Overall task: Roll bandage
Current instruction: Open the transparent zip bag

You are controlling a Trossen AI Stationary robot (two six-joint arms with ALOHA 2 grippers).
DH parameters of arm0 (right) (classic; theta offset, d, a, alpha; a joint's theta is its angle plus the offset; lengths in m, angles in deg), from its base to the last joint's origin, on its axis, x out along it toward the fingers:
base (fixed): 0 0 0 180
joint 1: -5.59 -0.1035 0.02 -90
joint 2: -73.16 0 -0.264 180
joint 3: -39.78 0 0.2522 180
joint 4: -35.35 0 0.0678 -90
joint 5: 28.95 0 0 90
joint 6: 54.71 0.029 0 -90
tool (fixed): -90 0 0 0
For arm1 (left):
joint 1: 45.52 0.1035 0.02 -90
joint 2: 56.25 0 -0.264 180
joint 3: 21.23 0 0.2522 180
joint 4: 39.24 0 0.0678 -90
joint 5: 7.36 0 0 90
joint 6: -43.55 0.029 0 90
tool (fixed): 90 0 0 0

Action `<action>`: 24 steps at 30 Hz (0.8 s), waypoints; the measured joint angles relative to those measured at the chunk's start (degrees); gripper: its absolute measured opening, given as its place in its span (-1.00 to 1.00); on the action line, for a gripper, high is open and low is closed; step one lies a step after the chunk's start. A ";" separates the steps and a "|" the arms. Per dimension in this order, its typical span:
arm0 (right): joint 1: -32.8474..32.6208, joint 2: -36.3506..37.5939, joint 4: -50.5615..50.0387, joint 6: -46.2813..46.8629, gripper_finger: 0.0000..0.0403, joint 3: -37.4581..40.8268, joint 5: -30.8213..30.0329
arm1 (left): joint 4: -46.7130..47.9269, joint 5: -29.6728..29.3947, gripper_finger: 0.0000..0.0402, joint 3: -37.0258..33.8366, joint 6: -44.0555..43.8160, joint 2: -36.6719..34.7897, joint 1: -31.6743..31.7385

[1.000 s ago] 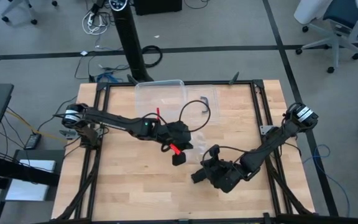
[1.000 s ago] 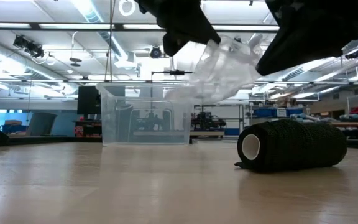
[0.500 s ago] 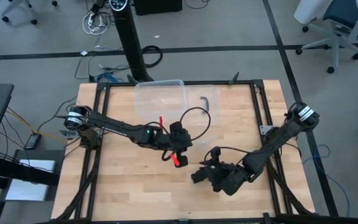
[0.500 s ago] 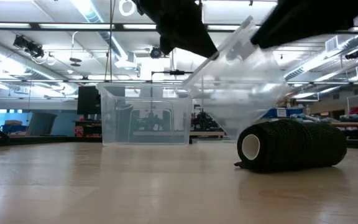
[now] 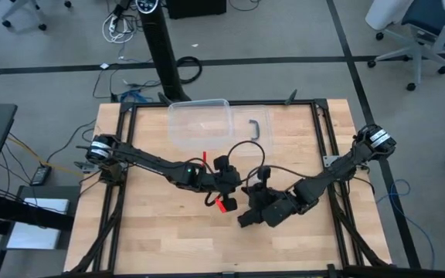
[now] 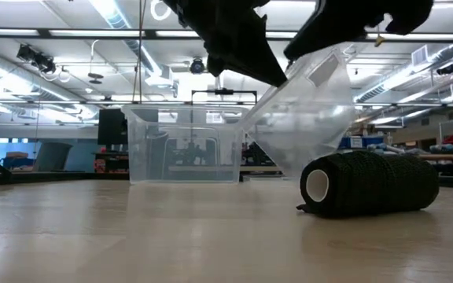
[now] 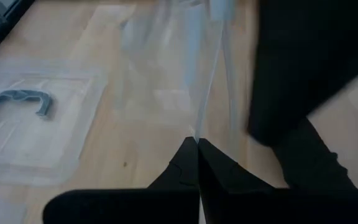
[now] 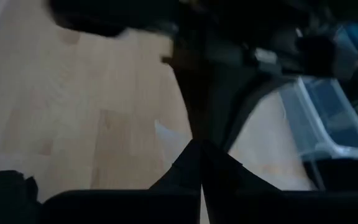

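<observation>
Low view is showing the bandage (image 6: 368,184) lying as a finished black roll on the tabletop (image 6: 171,236), its pale core facing the camera, with a clear plastic bag (image 6: 305,118) hanging just above and behind it; both arms are reaching in from above to that bag. A second ago the bag was bunched and slack; now it is hanging stretched into a flat funnel with its low corner close to the bandage, and in the high view the right gripper (image 5: 263,202) has shifted closer to the left gripper (image 5: 230,185); its fingers, spread briefly half a second back, are now pressed together again. Left wrist view is showing the left fingers (image 7: 191,168) pinching an edge of the bag; the right fingers (image 8: 194,165) are closed too, seemingly on the bag, though that view is too dark to be sure.

Rolling appears to be done; the arms seem to be opening the bag to take the bandage.

Beyond the bandage, a clear box (image 5: 199,123) is sitting at the far edge of the tabletop, with its lid (image 5: 255,127), bearing a dark handle, just beside it; both are well apart from the bandage. Only the bag itself and the crowded arms above are standing in the way.
</observation>
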 joint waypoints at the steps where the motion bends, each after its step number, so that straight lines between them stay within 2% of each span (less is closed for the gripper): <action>1: 0.40 0.00 -0.88 1.21 -0.98 0.00 0.04 | -0.09 -0.01 -1.00 0.00 0.11 -0.02 -0.03; 13: 1.32 -0.02 -10.74 14.93 -0.99 0.04 -0.90 | -0.63 -1.54 -1.00 0.00 -0.37 -0.04 0.00; 20: 2.39 -0.03 -11.44 18.22 -1.00 0.04 -1.65 | -2.27 -1.70 -1.00 0.00 -0.44 -0.04 -0.72; 24: 0.84 -0.04 -6.39 13.84 -1.00 0.07 -3.76 | -2.25 -1.96 -1.00 0.00 -0.40 -0.06 -0.81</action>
